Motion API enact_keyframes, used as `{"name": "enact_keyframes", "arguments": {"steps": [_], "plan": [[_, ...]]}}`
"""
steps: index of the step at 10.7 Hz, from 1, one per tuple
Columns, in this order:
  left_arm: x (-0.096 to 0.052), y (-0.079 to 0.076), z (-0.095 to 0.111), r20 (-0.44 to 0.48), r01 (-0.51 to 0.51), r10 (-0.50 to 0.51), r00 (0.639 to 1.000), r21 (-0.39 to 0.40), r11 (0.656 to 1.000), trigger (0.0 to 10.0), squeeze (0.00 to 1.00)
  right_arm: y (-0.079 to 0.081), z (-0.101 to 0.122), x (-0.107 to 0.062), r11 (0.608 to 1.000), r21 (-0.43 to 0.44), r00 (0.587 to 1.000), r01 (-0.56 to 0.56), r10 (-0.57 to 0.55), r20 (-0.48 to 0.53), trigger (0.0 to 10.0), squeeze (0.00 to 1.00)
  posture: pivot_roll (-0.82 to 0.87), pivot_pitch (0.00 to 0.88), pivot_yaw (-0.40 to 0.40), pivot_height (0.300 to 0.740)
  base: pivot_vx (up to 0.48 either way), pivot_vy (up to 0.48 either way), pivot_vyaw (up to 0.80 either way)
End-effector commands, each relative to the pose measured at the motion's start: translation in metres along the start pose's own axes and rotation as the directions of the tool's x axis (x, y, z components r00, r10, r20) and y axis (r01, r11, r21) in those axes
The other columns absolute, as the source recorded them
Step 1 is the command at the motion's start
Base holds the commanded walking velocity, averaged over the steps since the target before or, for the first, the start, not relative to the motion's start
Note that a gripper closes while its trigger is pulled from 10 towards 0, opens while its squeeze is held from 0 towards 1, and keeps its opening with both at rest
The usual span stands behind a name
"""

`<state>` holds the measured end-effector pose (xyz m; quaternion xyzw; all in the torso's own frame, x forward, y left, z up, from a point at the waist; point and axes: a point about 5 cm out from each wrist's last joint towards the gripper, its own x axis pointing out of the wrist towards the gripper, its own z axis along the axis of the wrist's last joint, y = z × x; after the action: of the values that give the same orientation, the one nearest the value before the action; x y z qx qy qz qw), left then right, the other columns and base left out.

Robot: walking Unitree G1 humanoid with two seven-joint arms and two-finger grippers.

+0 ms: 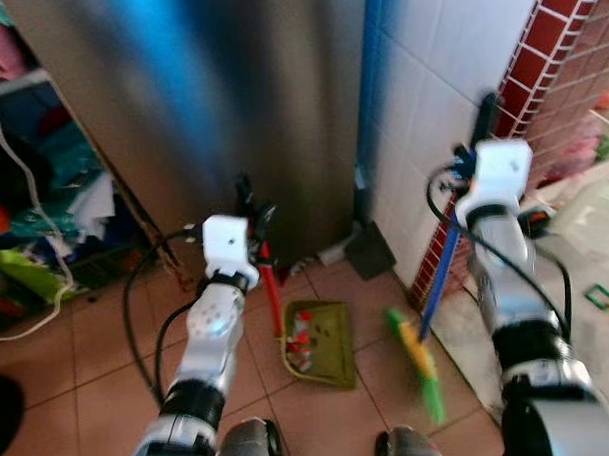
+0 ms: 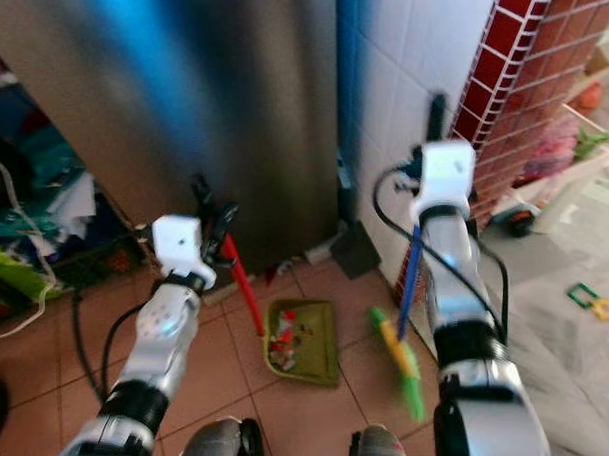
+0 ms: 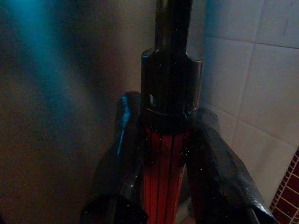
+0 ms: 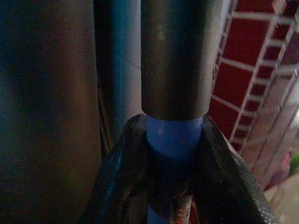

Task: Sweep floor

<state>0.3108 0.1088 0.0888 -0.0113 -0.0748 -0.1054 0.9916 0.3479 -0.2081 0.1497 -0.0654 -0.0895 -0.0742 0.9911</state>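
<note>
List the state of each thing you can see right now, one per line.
Left pincer: shut on the dustpan handle.
Right pincer: shut on the broom handle.
Dustpan: flat on the floor tiles, litter inside.
Broom: head down by the dustpan, blurred.

— How was the scene lit?
— Brighter daylight was seen at the far right, over the pale floor point(image 1: 585, 228); the steel panel point(image 1: 210, 101) at the far centre was streaked with blue glare.
— And sharpness?
— Both eye views were softened by blur, most around the broom head point(image 1: 419, 359). The wrist views were dim, with nearby fingers point(image 3: 219, 172) left out of focus.
</note>
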Motion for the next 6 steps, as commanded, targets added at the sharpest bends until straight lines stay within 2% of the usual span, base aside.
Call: {"name": "enact_keyframes", "arguments": {"steps": [1, 2, 3, 5, 6], "plan": [[0.001, 0.003, 0.012, 0.049, 0.010, -0.011, 0.999, 0.020, 1.000, 10.0, 0.00, -0.002, 0.001, 0.001, 0.997, 0.070, 0.999, 0.040, -0.040, 0.004, 10.0, 0.00, -0.07, 0.000, 0.096, 0.740, 0.000, 0.000, 0.00], [0.000, 0.006, 0.018, 0.061, 0.002, -0.004, 0.998, 0.035, 0.999, 10.0, 0.00, -0.004, -0.001, 0.005, 0.992, 0.110, 0.997, 0.066, -0.062, -0.034, 10.0, 0.00, -0.06, 0.000, 0.088, 0.740, 0.000, 0.000, 0.00], [0.001, 0.007, 0.023, 0.068, 0.002, -0.005, 0.998, 0.039, 0.999, 10.0, 0.00, -0.004, -0.001, 0.009, 0.992, 0.108, 0.997, 0.062, -0.057, -0.051, 10.0, 0.00, -0.06, 0.000, 0.089, 0.740, 0.000, 0.000, 0.00], [0.003, 0.010, 0.034, 0.080, -0.003, -0.001, 0.997, 0.040, 0.999, 10.0, 0.00, -0.002, 0.010, 0.022, 0.997, 0.073, 0.999, -0.023, 0.027, -0.048, 10.0, 0.00, -0.07, 0.000, 0.093, 0.740, 0.000, 0.000, 0.00], [0.000, 0.009, 0.036, 0.078, -0.003, 0.000, 0.997, 0.034, 0.999, 10.0, 0.00, 0.005, 0.004, 0.021, 0.990, 0.059, 0.988, -0.126, 0.130, -0.086, 10.0, 0.00, -0.07, 0.000, 0.121, 0.740, 0.000, 0.000, 0.00]]}}
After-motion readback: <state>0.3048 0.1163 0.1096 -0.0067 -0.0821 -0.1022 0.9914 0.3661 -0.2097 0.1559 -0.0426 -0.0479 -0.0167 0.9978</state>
